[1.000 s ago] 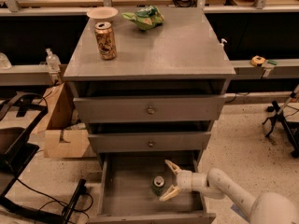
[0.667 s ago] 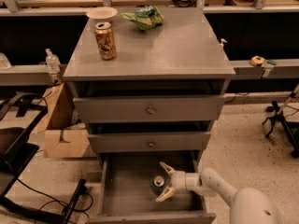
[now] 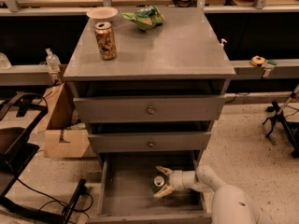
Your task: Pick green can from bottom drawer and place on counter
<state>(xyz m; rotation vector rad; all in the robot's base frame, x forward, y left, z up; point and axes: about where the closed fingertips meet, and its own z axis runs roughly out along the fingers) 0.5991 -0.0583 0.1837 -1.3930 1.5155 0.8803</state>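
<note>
The small green drink can (image 3: 159,181) with a round silver top stands upright on the flat grey floor of the open bottom drawer (image 3: 125,186), right of the middle. Little of its dark green side shows from above. The robot's pale 2-finger gripper (image 3: 157,182) reaches into the drawer from the right at floor level. Its fingers (image 3: 164,171) are spread apart, 1 on the far side of the can and 1 on the near side, so the can sits between them. I cannot tell whether either finger touches it. The square grey counter (image 3: 168,48) above bears a taller orange-gold can (image 3: 105,40) and a wrinkled green-and-white bag (image 3: 145,17).
</note>
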